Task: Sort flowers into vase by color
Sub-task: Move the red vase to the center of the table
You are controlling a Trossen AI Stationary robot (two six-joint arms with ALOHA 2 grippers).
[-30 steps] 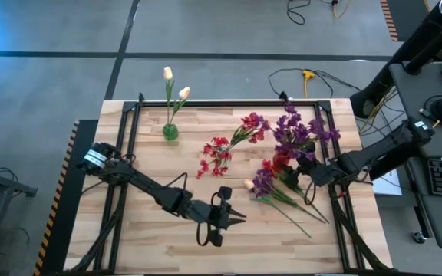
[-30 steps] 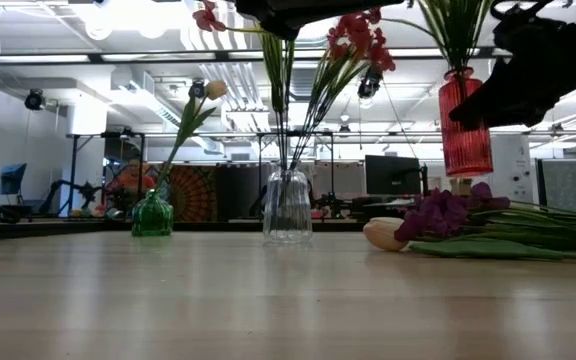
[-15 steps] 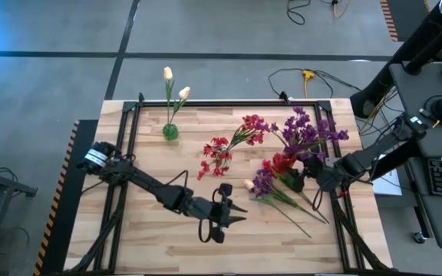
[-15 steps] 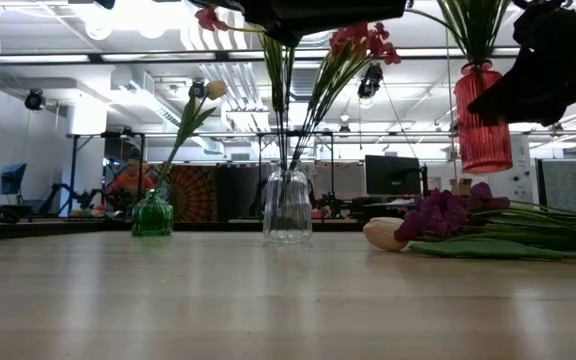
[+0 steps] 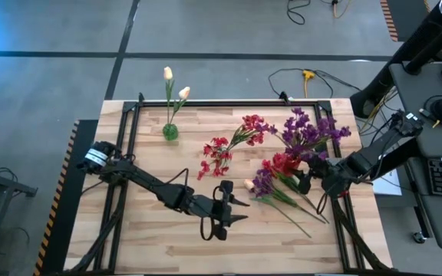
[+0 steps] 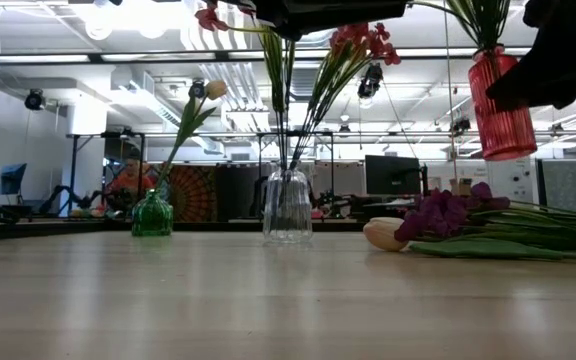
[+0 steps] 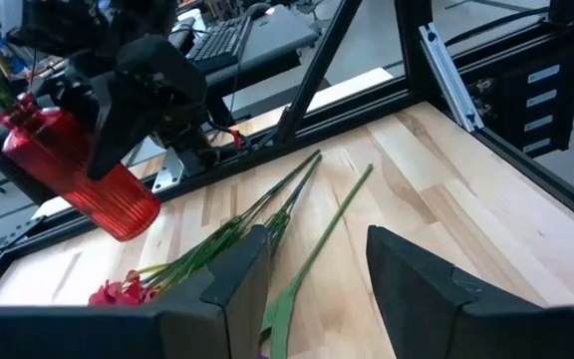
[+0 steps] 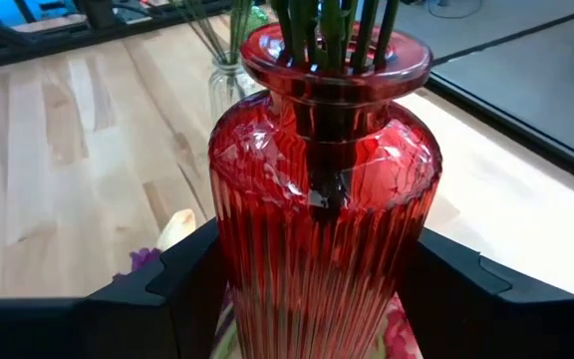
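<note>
My right gripper (image 8: 317, 284) is shut on a red ribbed vase (image 6: 503, 105) that holds purple flowers (image 5: 310, 133), above the table's right part. Near the table's middle front, my left gripper (image 5: 240, 211) stands open above the table, holding nothing. In its wrist view a loose green stem (image 7: 312, 249) lies on the wood beyond the fingers. Loose flowers lie flat on the table: a purple one (image 6: 443, 212), a cream tulip bud (image 6: 383, 233) and a red one (image 7: 118, 292). A clear vase (image 6: 288, 205) holds red flowers. A green vase (image 6: 153, 215) holds cream tulips. My right gripper pinches the red vase's ribbed body (image 8: 237, 269), below the shoulder, with one finger (image 8: 172, 274) on each side. The fingers come nearly level from the table's right side. The vase is lifted clear of the table and tilted, the purple flowers' stems standing in its mouth (image 8: 335, 45).
A black metal frame (image 5: 206, 103) runs along the table's edges. The green vase (image 5: 170, 131) stands at the far left, the clear vase's red flowers (image 5: 219, 149) at the middle. Bare wood (image 5: 152, 238) lies at the near left.
My right gripper has carried the red vase up and toward the table's right edge, and the vase has tipped further. My left gripper has opened while staying in place.
</note>
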